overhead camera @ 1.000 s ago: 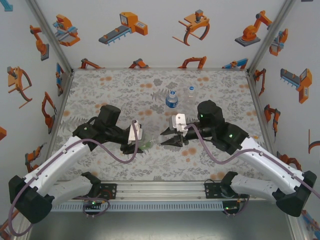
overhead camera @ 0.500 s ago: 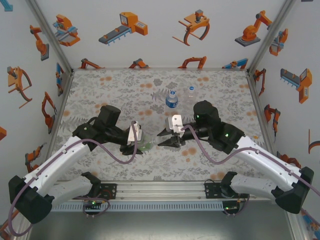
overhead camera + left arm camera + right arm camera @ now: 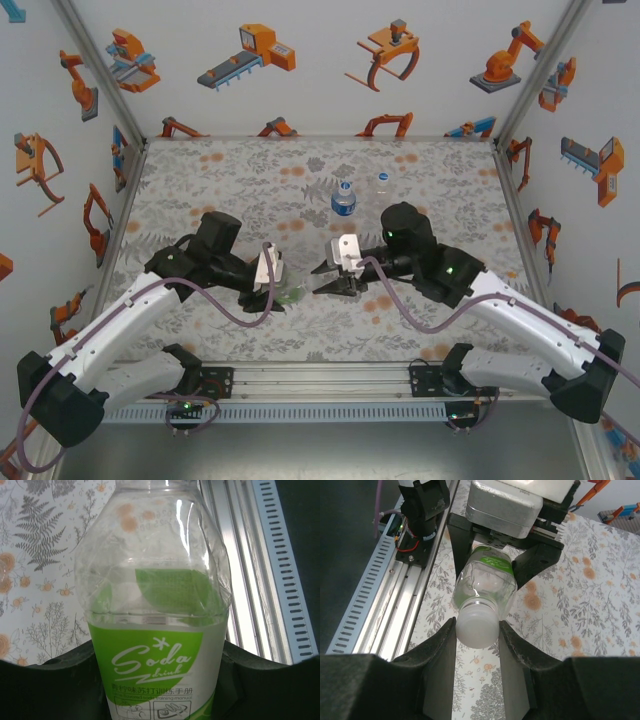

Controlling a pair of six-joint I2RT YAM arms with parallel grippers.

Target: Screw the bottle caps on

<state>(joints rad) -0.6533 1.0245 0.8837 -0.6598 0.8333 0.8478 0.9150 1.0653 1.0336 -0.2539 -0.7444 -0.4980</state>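
Observation:
A green-labelled clear bottle (image 3: 159, 605) lies level above the table, and my left gripper (image 3: 160, 680) is shut on its label band. In the right wrist view a white bottle cap (image 3: 477, 626) sits on this bottle's neck. My right gripper (image 3: 477, 625) is shut on that cap, one finger on each side. From above, the green bottle (image 3: 294, 294) spans the gap between the left gripper (image 3: 278, 298) and the right gripper (image 3: 323, 287), front of centre. A shorter bottle with a blue label (image 3: 343, 199) stands upright behind them.
A clear bottle with a blue cap stands to the right of the blue-labelled bottle. The floral table (image 3: 230, 180) has printed walls on three sides. A metal rail (image 3: 320, 381) with the arm bases runs along the near edge.
My right gripper has shifted a little to the left, closer to the left gripper, with the cap between its fingers. The left arm and its bottle have stayed in place.

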